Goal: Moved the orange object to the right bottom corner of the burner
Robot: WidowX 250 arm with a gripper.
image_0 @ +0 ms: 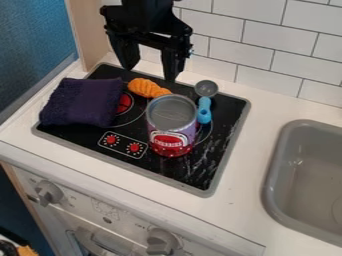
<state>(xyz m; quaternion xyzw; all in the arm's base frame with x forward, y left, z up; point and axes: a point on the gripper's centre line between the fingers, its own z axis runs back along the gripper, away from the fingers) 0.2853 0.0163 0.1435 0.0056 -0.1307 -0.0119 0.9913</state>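
My gripper (151, 71) hangs down at the top of the camera view with its two fingers spread apart, open and holding nothing. Below and between its fingertips lies the orange object (147, 88), a ridged, elongated piece near the back edge of the black burner top (204, 172). The front end of the orange object is close behind the can; whether they touch, I cannot tell.
An open metal can (172, 125) with a red label stands mid-burner. A dark purple cloth (83, 102) lies folded at the left. A blue-handled scoop (204, 109) is right of the can. The grey sink (312, 170) lies further right, the tiled wall (267, 44) behind.
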